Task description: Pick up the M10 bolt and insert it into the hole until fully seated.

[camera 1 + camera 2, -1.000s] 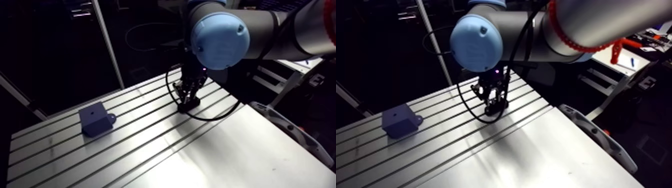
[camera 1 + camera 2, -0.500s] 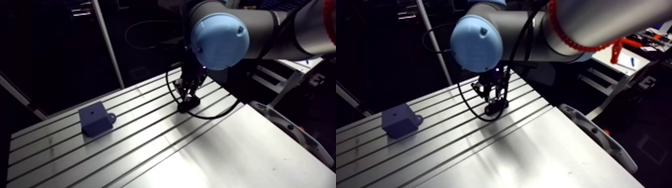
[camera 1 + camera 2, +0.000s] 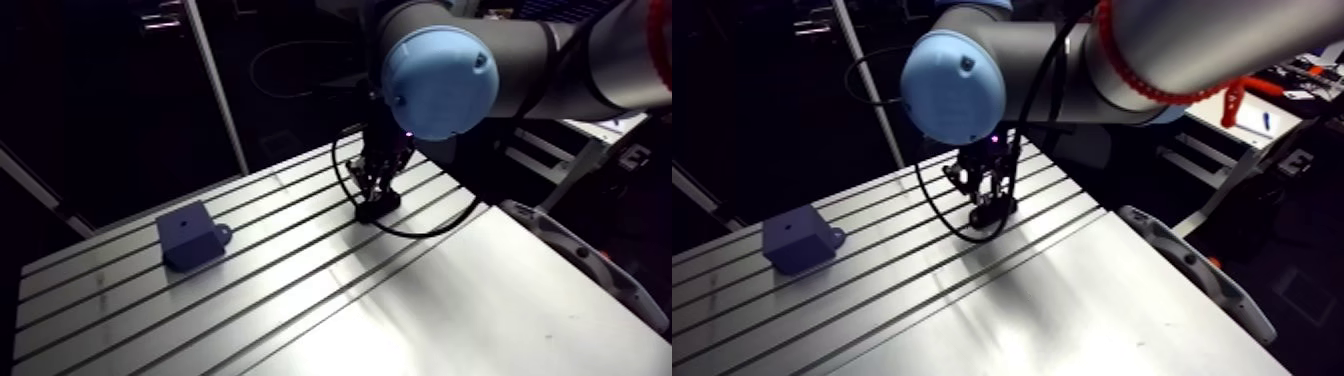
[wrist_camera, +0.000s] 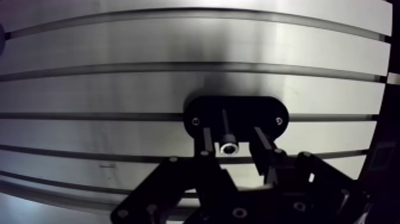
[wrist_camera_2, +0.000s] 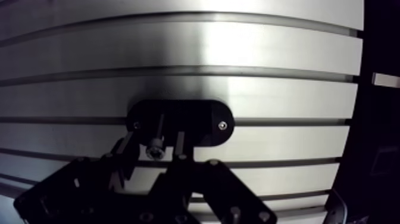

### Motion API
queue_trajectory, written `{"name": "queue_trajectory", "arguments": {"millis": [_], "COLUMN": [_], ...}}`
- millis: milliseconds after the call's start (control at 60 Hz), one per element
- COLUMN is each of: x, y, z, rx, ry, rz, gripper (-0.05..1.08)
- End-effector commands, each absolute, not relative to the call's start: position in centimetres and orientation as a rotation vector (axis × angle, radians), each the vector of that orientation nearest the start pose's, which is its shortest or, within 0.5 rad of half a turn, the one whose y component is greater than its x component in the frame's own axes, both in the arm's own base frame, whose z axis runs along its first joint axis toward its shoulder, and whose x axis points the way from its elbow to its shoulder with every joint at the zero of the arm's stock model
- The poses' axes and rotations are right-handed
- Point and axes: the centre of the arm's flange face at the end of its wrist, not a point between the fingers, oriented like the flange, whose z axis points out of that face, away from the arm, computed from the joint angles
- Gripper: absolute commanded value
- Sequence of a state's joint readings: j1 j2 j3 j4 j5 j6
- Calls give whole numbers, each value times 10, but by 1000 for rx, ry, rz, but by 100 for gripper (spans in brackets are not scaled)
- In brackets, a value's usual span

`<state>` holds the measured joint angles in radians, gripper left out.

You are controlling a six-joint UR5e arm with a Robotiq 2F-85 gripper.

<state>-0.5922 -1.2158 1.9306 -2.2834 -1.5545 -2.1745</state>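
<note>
**Closely flanked: tool astride the bolt head**

Seen from the arm view, the tool [image 3: 376,198] hung straight down from the wrist to the slotted worktop [image 3: 300,290]. Its tip was directly over a small black holder [image 3: 382,212] that sat across the slots. At that range its fingers were too small and dark to read. Well apart from the tool, farther along the worktop, stood a blue-grey block [image 3: 188,238]. A small dark hole showed in the block's top face, and a rounded tab stuck out at its base on the side facing the tool. Nothing lay between the block and the tool.

From the wrist view, the holder proved to be a black oval plate with a small screw near each end, lying just ahead of and under the tool. The M10 bolt [image 4: 227,146] stood upright in the middle of it. Its bright socket head faced the camera and its thin shank ran down to the plate. The head sat between the two fingers [image 4: 206,140], one on each side and level with it. A sliver of space showed on both sides, wider on one than the other, and neither pad visibly touched the head. The tool was therefore set narrow around the bolt, holding nothing.
</note>
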Motion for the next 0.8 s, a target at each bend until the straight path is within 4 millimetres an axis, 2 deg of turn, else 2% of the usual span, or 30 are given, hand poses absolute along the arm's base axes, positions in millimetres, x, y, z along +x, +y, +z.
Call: {"name": "queue_trajectory", "arguments": {"millis": [17, 517, 800], "x": [-526, -526, -526], "y": [190, 191, 191], "z": [202, 202, 201], "rx": [-18, -18, -18], "ry": [3144, 3143, 3142], "rz": [-30, -27, -28], "gripper": [56, 60, 66]}}
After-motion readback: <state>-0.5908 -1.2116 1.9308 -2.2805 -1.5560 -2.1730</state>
